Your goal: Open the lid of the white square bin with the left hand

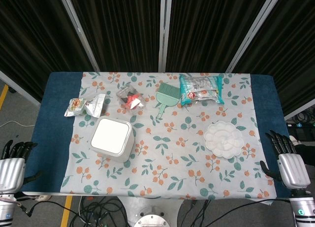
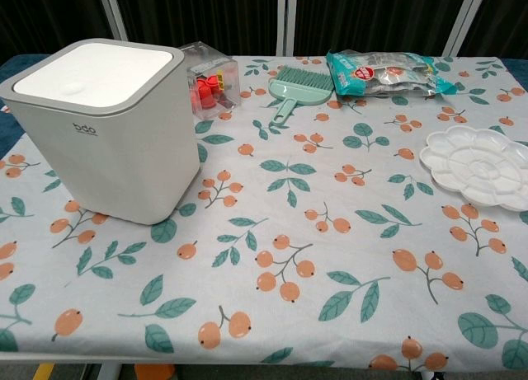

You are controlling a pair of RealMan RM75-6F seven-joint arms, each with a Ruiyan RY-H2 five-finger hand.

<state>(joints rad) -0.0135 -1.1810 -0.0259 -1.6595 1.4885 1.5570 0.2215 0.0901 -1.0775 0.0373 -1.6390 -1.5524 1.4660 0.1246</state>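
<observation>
Hovering off table corners, left robot hand (image 1: 12, 165) and right robot hand (image 1: 290, 165), fingers spread, bin lid (image 1: 111, 136) closed

Blue desk (image 1: 59, 133) wears a floral cloth (image 1: 167, 158); on it sit the white bin (image 1: 111, 139), brush (image 1: 166, 96), palette (image 1: 224, 139) and snack packs (image 1: 199, 88).

black curtains (image 1: 118, 30); grey floor (image 1: 17, 113); blue table (image 1: 59, 118); floral cloth (image 1: 172, 153)

Bright even overhead light, both views sharp. Soft short shadow beside white bin (image 2: 107, 129). Mild glare on snack bag (image 1: 199, 88). Backdrop dark, no blur.
</observation>
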